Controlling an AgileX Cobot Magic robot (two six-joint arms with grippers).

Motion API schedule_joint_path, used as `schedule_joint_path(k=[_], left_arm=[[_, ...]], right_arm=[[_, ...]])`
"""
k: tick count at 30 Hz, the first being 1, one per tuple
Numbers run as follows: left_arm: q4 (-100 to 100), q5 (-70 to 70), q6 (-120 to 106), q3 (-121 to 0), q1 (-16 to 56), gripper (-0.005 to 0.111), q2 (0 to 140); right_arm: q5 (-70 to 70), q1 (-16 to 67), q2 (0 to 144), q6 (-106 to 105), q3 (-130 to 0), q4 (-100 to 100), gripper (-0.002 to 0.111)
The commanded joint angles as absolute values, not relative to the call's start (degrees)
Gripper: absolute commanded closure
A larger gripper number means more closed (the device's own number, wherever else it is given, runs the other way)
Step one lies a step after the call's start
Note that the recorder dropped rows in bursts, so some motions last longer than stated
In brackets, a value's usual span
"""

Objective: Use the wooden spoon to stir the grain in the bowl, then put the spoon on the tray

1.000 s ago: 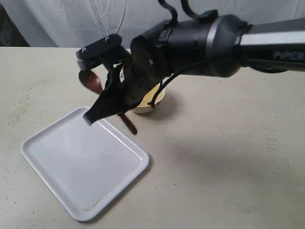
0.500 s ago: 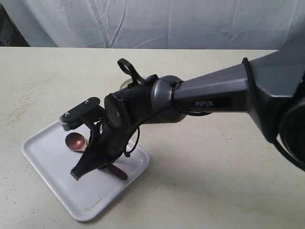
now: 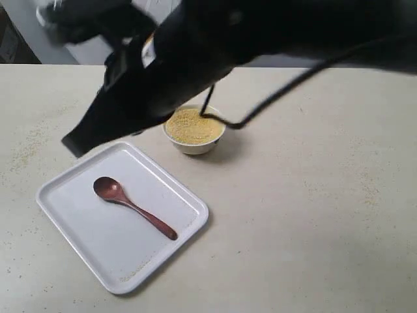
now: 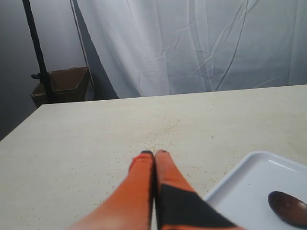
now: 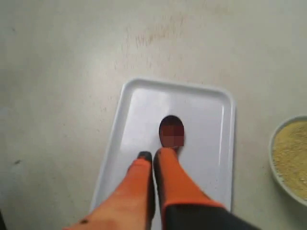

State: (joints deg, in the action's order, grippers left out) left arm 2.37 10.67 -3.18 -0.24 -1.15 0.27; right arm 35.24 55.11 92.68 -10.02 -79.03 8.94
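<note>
Wooden spoon (image 3: pixel 133 207) flat on the tray (image 3: pixel 78 241), held by nothing; long axis diagonal across the tray, oval head toward its far-left edge, handle toward its near-right edge. Dark reddish-brown, glossy. Right fingers (image 5: pixel 172 177) pressed together and empty, high above the tray, spoon head just past the tips. Left fingers (image 4: pixel 165 175) also pressed together, off the tray over the table (image 3: pixel 313 215). Right arm nearer. Bowl (image 3: pixel 194 145) of grain (image 3: pixel 193 125) just beyond the tray's far corner. Probably only retreat left.

The wooden spoon (image 3: pixel 133 208) lies diagonally on the tray (image 3: pixel 98 241), the bowl (image 3: pixel 194 147) of grain (image 3: pixel 192 126) just beside.
</note>
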Motion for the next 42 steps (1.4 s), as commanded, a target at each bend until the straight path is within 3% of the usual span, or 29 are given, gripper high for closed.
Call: schedule_joint_path(k=[1,10,15,19,21,24,28,35,39,42], left_arm=[[2.60,10.34,-3.22,0.00,-0.97,0.106,0.00],[2.60,10.34,-3.22,0.00,-0.97,0.106,0.00],[2.60,10.34,-3.22,0.00,-0.97,0.106,0.00],[2.60,10.34,-3.22,0.00,-0.97,0.106,0.00],[2.60,10.34,-3.22,0.00,-0.97,0.106,0.00],[2.46,10.45,-3.22,0.00,-0.97,0.106,0.00],[2.45,10.34,-3.22,0.00,-0.97,0.106,0.00],[2.45,10.34,-3.22,0.00,-0.97,0.106,0.00],[2.45,10.34,-3.22,0.00,-0.97,0.106,0.00],[2.45,10.34,-3.22,0.00,-0.97,0.106,0.00]], right_arm=[[25.56,56.19,75.77,-9.01,-62.27,8.11,0.104],[-2.34,59.45,48.63,-8.98,-19.68,14.25,0.104],[-4.38,59.45,45.51,-8.42,-8.93,23.01,0.104],[-19.15,59.33,41.14,-8.42,-2.17,25.28,0.104],[-33.28,59.05,38.49,-8.55,0.00,24.80,0.104],[-39.56,54.31,35.76,-9.17,0.00,25.88,0.104],[-34.46,41.28,32.35,-9.01,0.00,25.39,0.104],[-11.32,15.70,19.38,-9.01,0.00,25.39,0.104],[2.61,5.97,8.40,-9.13,0.00,25.19,0.104],[10.55,4.04,2.37,-9.25,0.00,23.34,0.104]])
